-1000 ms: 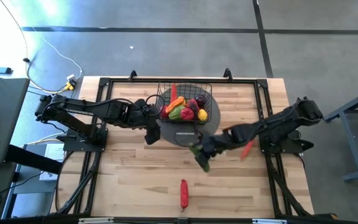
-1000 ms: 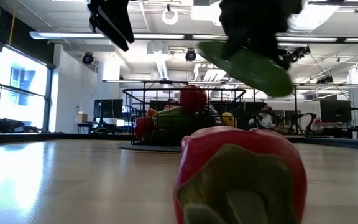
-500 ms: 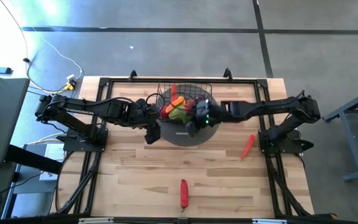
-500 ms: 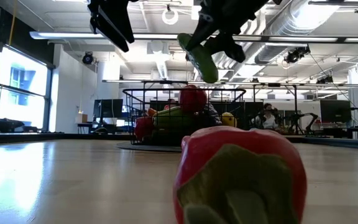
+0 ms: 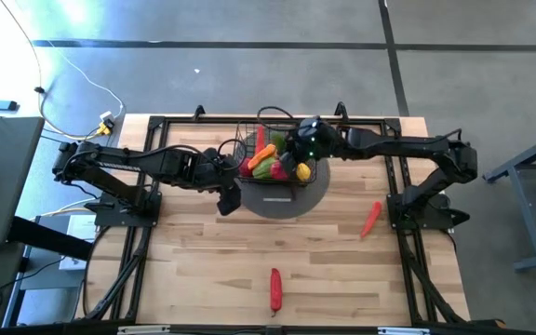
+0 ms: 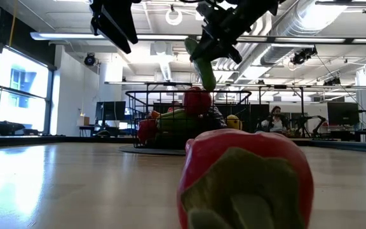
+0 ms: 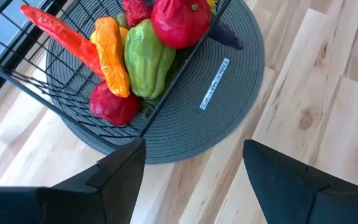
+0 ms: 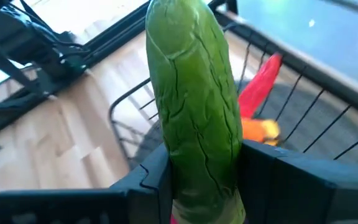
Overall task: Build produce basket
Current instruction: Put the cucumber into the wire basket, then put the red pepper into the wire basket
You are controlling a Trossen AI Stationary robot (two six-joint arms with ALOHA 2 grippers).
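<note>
The black wire basket [image 5: 249,140] stands on a round grey mat [image 5: 282,200] at the table's far middle. It holds produce: a green pepper [image 7: 148,56], an orange pepper [image 7: 112,53], a red tomato [image 7: 179,22] and a long red pepper [image 7: 58,34]. My right gripper [image 5: 298,149] hangs above the basket, shut on a green cucumber [image 8: 194,106]. My left gripper [image 7: 191,180] hovers open and empty, above the table just left of the mat's near-left edge. My right gripper pinches the cucumber between its two fingers [image 8: 151,177], which lie across it near one end [image 8: 204,186]. The rest of the cucumber juts out past the fingertips. In the low view the cucumber [image 6: 202,60] slants steeply down, lifted clear above the basket's produce.
Two loose red peppers lie on the wood: one near the front edge [image 5: 274,287], which fills the low view's foreground [image 6: 246,178], and one right of the mat [image 5: 370,219]. Black frame rails run along the table's sides.
My right gripper has carried the cucumber from near the table's middle toward the far edge and upward, ending above the basket. It has turned on the way, and the cucumber now points more steeply down. The basket and its produce have stayed in place.
</note>
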